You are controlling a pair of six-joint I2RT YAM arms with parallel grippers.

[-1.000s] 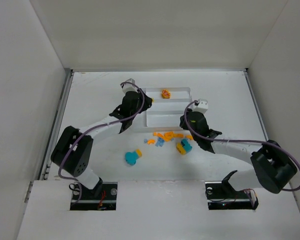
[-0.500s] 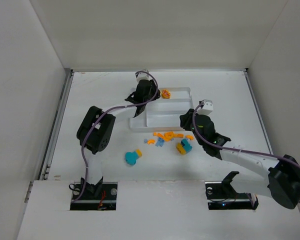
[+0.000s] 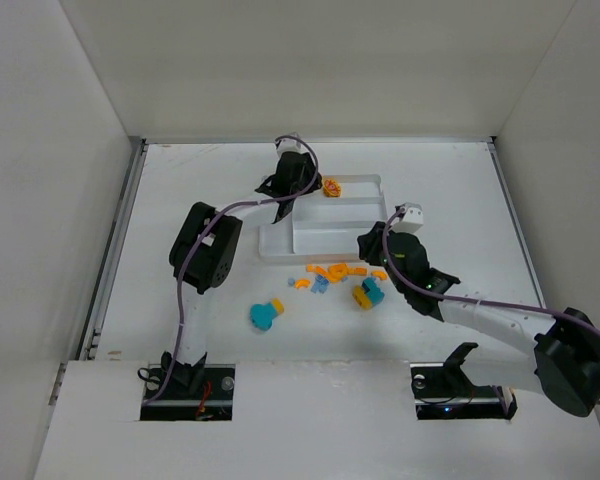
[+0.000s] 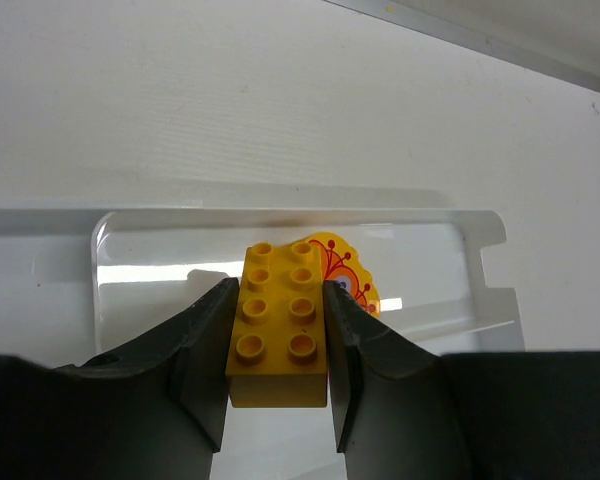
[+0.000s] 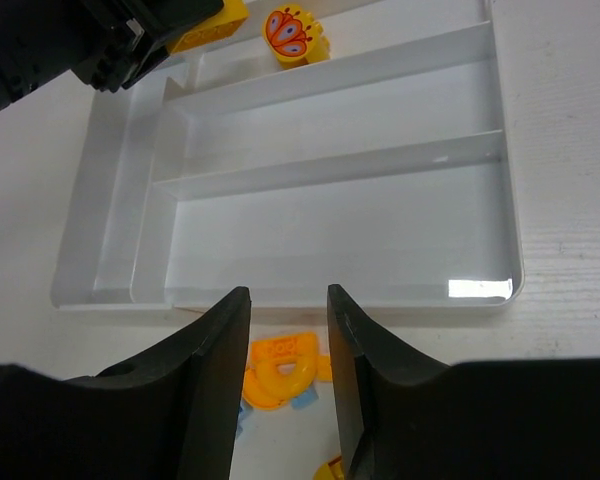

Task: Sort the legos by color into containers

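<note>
Your left gripper (image 4: 277,300) has swung out over the tray's (image 4: 145,270) far section, clamped on a yellow brick (image 4: 277,350), so release it there; right gripper (image 5: 288,310) hangs slightly parted, empty.

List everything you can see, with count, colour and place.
table: one, white, under everything.
tray: one, white, four compartments, mid-table.
marked piece: one, yellow with red, tray's far compartment.
yellow brick: one, above that compartment, gripped.
loose pile: several bits, orange, yellow, light blue, on table before tray.
teal pieces: two, each with yellow attached, one left of pile, one at its right end.
left gripper: black, shut on yellow brick.
right gripper: black, open, empty, above pile.
</note>
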